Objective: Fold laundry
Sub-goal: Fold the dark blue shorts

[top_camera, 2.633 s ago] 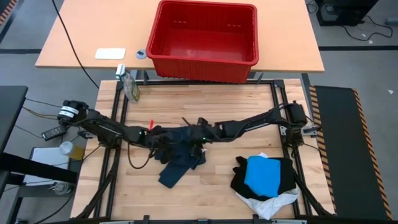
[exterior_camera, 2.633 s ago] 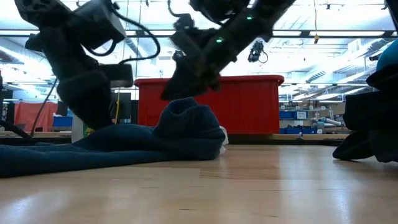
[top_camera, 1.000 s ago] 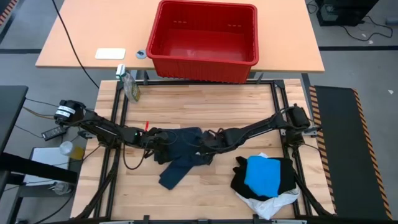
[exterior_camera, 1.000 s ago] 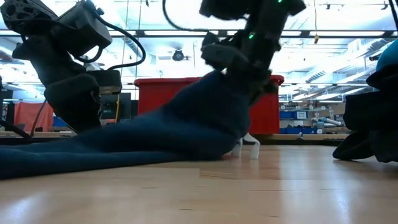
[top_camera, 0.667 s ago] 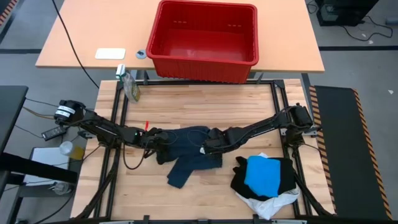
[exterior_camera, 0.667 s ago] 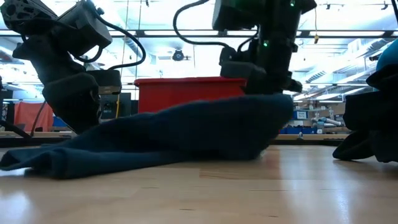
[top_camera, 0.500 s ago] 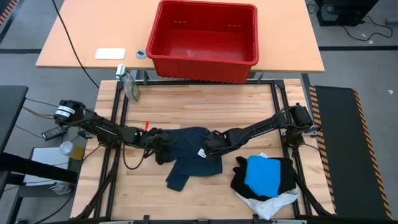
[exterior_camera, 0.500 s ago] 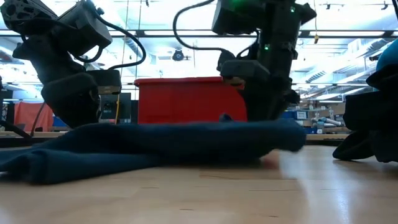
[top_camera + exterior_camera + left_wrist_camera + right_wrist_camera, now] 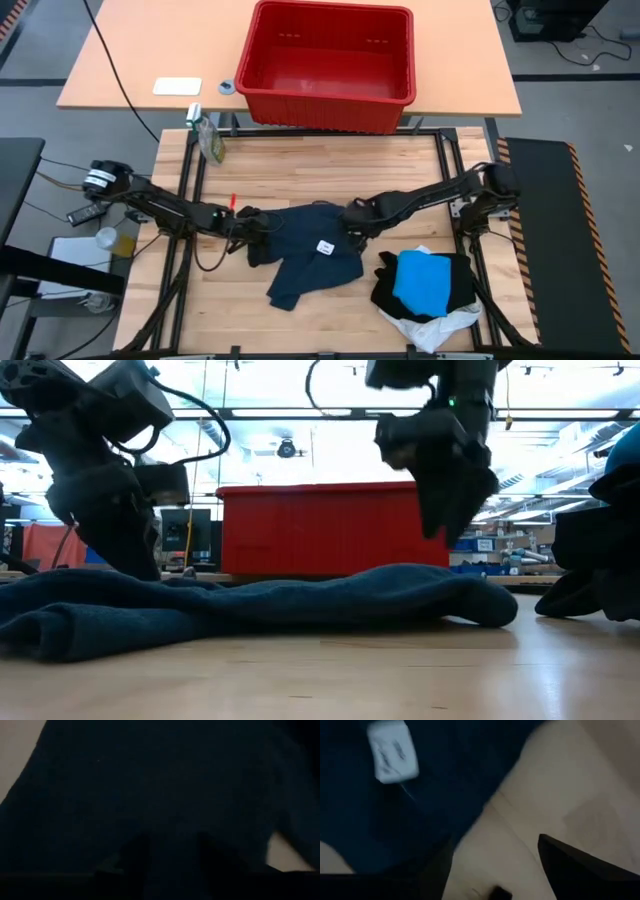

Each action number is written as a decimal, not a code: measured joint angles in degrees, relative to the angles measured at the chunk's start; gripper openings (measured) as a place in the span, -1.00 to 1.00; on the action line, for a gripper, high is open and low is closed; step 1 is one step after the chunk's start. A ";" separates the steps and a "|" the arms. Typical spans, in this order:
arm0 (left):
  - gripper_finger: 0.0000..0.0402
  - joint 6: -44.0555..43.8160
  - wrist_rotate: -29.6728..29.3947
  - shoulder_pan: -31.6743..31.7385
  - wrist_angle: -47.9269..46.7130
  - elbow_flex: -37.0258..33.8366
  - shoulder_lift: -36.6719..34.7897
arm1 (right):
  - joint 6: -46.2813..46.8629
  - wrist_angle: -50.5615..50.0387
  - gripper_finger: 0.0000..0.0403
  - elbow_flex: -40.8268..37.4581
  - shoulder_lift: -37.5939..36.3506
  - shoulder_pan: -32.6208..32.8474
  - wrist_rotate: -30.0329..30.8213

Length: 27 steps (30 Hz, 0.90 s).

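The right hand [image 9: 352, 222], fingers spread and empty, hovers just right of the dark garment [image 9: 310, 252], whose left edge the left hand [image 9: 250, 228] grips.

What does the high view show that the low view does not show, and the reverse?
Only the high view shows the white label on the dark blue garment, the pile with the bright blue garment, and the inside of the red basket. Only the low view shows the room behind and the right gripper lifted clear above the cloth. Both show garment, basket and both arms.
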 joint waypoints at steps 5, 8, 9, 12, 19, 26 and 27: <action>-0.14 0.58 -0.56 -0.02 0.33 0.07 -0.96 | -6.18 9.88 0.51 0.00 -1.87 -0.15 4.41; -0.10 1.09 -0.82 0.16 1.06 0.09 -0.96 | -9.97 19.71 0.48 -1.51 0.75 -1.89 4.04; -0.08 0.96 -0.82 0.33 1.30 0.09 -1.03 | -11.42 22.16 0.46 -2.19 1.98 -2.67 4.06; 0.02 -1.56 0.49 0.32 1.23 1.21 -2.57 | -15.06 28.70 0.41 -2.48 4.27 -4.33 4.19; 0.09 -1.06 3.61 -8.83 1.22 10.79 -1.82 | -24.31 32.59 0.28 -3.11 7.50 -5.85 5.42; 0.02 -15.46 3.38 -20.66 -0.18 18.85 7.10 | -28.16 33.67 0.20 -3.67 12.18 -7.76 2.62; 0.01 -16.75 3.23 -22.16 -0.51 19.95 8.90 | -29.17 35.09 0.20 -3.54 12.57 -7.74 2.39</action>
